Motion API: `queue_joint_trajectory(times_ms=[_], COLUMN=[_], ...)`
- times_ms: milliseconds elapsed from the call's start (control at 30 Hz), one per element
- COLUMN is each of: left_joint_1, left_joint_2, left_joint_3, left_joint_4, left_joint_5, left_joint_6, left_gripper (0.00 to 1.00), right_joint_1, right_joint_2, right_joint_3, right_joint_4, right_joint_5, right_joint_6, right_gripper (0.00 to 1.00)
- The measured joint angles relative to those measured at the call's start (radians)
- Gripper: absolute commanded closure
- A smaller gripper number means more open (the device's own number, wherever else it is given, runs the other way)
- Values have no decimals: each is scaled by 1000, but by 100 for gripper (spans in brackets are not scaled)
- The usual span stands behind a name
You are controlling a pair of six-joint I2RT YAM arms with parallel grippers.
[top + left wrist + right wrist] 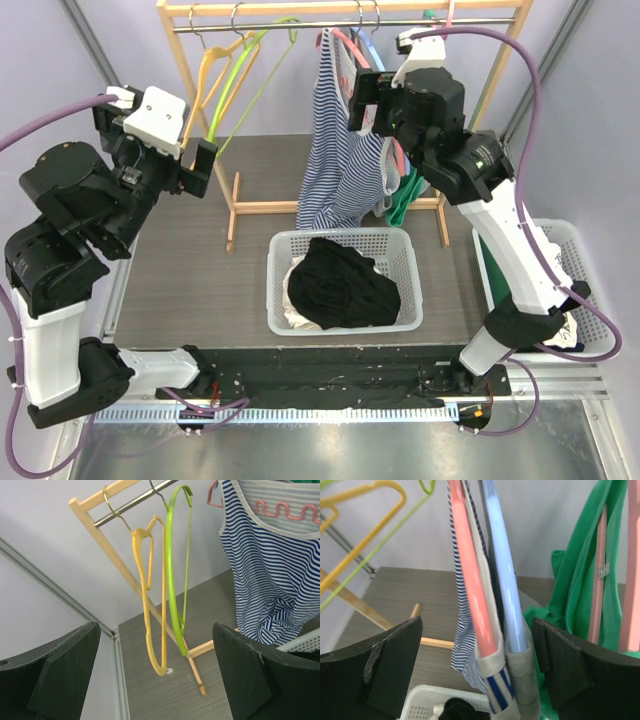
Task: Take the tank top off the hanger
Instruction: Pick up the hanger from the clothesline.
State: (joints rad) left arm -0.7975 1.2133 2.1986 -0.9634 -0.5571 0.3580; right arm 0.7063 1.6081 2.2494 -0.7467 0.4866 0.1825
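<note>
Black fingers [385, 670] of the right gripper [477, 630] are filling the lower corners of the right wrist view, spread wide and gripping nothing. Between them, in the middle of that frame, the striped tank top [461, 630] is hanging on a red hanger [470, 570], with a blue hanger [506, 580] pressing just beside it. Neither finger is appearing to touch them. The garment's long axis is running top to bottom, from the rail [310, 25] along the upper edge of the top view down toward the white basket [345, 235]. I am judging the right arm to be the nearer one. The left gripper [200, 160] is sitting at the left of the top view, likewise spread and empty. It is facing a bare yellow hanger [164, 595] and a bare green hanger [169, 570], well apart from the tank top.
</note>
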Motion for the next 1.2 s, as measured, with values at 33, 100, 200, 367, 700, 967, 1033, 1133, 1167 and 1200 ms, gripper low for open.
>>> queue_joint_trajectory(times_ms=[33,100,200,367,700,967,1033,1133,1167,1200], left_joint_1=[3,9,15,27,39,40,40,40,40,40], left_joint_2=[-3,-11,-19,-21,-5,5,6,6,6,6], left_joint_3=[3,8,10,10,10,10,10,10,10,10], left_joint_4=[-9,-35,-55,-74,-85,-93,-97,-98,-98,-99], left_joint_5=[13,40,64,88,96,117,122,124,124,124], left_joint_6=[-2,-3,-3,-6,-7,-12,-12,-12,-12,-12], left_gripper=[0,0,0,0,0,0,0,0,0,0], right_joint_1=[-3,-10,-24,-37,-38,-39,-39,-39,-39,-39], right_joint_2=[7,7,-13,-64,-115,-115,-115,-116,-118,-120], right_joint_3=[-10,-47,-90,-121,-64,-84,-92,-107,-116,-127], right_joint_4=[-3,-6,-5,3,46,50,50,56,62,70], right_joint_5=[5,15,18,17,-61,-209,-238,-268,-276,-283], right_joint_6=[-1,-2,0,0,-8,15,16,16,16,16], right_gripper=[0,0,2,3,5,16,16,16,16,16])
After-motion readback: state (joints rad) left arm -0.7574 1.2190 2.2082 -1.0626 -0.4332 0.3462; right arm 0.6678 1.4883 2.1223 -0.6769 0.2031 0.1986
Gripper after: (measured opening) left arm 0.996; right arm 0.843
